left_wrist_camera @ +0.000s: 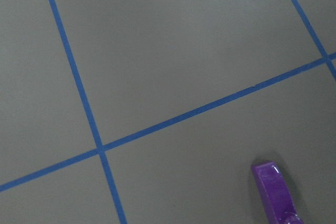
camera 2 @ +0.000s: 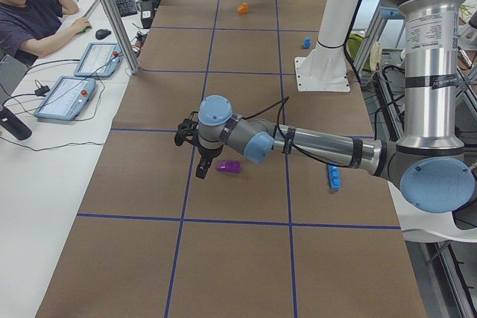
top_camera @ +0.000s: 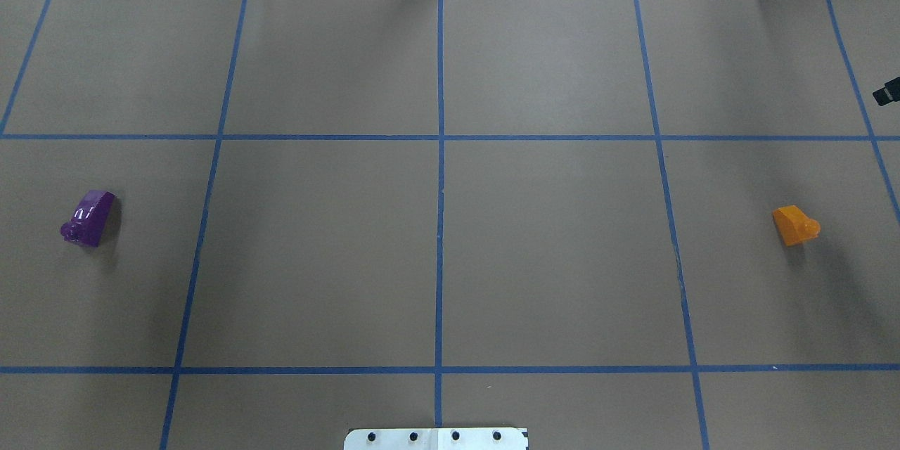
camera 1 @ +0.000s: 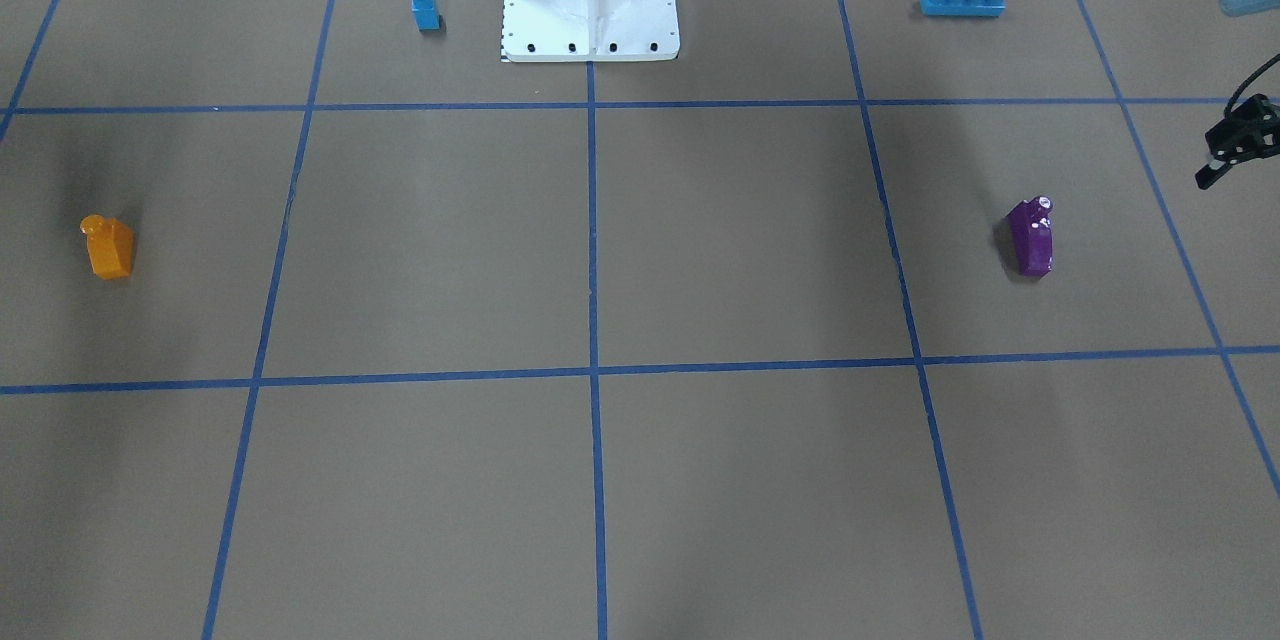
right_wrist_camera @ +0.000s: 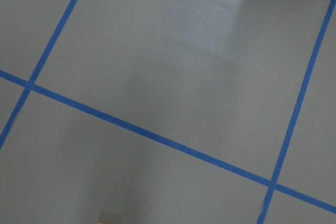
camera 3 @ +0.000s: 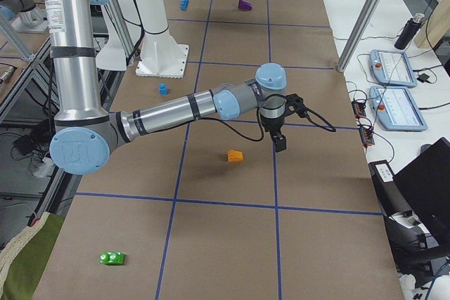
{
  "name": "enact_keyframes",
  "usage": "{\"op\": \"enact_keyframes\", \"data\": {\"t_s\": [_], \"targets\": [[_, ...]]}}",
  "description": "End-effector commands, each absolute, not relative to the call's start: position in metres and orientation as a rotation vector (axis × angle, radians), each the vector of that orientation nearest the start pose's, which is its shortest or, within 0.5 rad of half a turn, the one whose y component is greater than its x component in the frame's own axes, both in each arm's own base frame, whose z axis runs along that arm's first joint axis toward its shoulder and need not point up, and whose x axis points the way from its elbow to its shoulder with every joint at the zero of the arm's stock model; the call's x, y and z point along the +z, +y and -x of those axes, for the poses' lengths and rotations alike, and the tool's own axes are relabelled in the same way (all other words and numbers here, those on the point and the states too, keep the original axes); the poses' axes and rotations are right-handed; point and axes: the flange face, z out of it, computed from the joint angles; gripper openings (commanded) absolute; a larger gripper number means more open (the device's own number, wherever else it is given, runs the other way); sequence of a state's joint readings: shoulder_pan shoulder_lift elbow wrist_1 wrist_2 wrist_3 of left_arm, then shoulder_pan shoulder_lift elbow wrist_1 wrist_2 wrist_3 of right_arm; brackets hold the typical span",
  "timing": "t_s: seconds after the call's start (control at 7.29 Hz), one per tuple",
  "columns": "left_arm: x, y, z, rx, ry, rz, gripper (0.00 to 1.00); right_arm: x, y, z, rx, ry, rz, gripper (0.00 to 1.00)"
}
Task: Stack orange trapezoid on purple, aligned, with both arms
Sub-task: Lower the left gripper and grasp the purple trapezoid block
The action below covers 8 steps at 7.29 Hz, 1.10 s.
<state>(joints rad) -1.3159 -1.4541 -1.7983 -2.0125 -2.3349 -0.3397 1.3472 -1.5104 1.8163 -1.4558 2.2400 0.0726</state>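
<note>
Two blue pieces sit nearest the robot's base plate (camera 1: 590, 45): the small blue block (camera 1: 425, 8) on the right arm's side and the long blue brick (camera 1: 963, 0) on the left arm's side. One grid row further out, the purple block (top_camera: 90, 218) rests on the table far to the left and the orange trapezoid (top_camera: 794, 225) far to the right, well apart. The left gripper (camera 2: 200, 167) hangs near the purple block and the right gripper (camera 3: 280, 144) near the orange trapezoid, neither touching; can't tell if either's fingers are apart or together.
</note>
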Motion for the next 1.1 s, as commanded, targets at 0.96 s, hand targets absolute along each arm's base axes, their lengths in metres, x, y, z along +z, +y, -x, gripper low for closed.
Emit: {"op": "enact_keyframes", "data": {"t_s": [0.96], "targets": [[0.58,-0.405,-0.235,0.036,0.802,-0.224,0.6,0.505,-0.522,0.049,-0.282,-0.715,-0.296,1.0]]}}
